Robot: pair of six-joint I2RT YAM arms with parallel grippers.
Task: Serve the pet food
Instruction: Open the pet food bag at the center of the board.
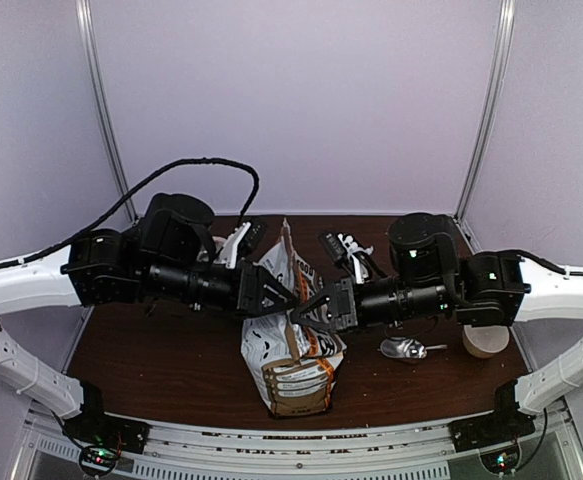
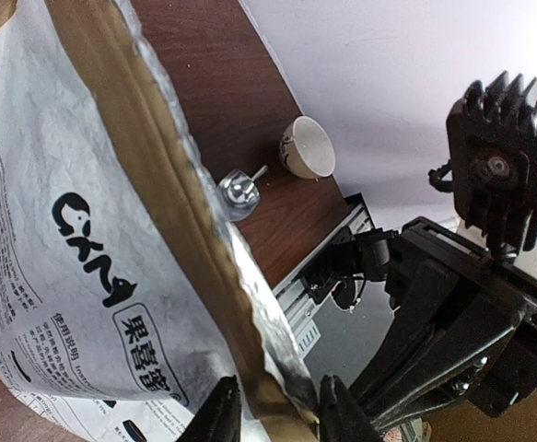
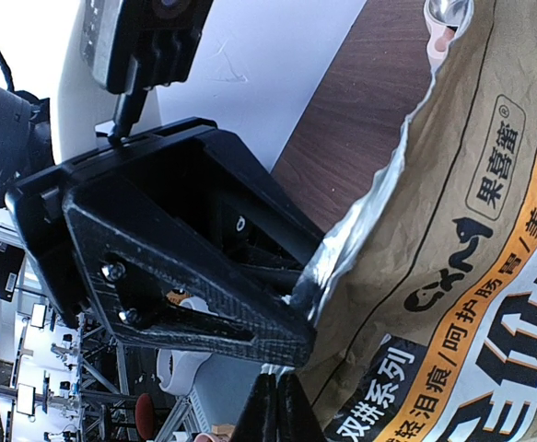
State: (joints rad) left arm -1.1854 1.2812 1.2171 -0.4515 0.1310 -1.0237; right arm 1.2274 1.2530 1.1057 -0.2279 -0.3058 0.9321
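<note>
The pet food bag (image 1: pixel 293 372) stands at the middle of the table, white-grey on one face (image 2: pixel 65 230) and tan and orange on the other (image 3: pixel 489 276). The pet food itself is hidden inside it. My left gripper (image 1: pixel 275 292) reaches in from the left, and its fingers (image 2: pixel 222 416) stand apart on either side of the bag's folded, foil-lined top edge, so the left gripper (image 2: pixel 278 414) is open. My right gripper (image 1: pixel 312 305) comes from the right with its jaws together (image 3: pixel 278 407), close against the bag's tan wall. Whether it pinches the wall does not show.
A shiny metal scoop (image 1: pixel 406 349) (image 2: pixel 239 191) lies to the right of the bag. A pale cup (image 1: pixel 484 341) (image 2: pixel 307 147) stands beyond it near the right edge. A shiny basin with a pink rim (image 3: pixel 445 14) peeks from behind the bag. Small white and black items (image 1: pixel 349 246) sit at the back.
</note>
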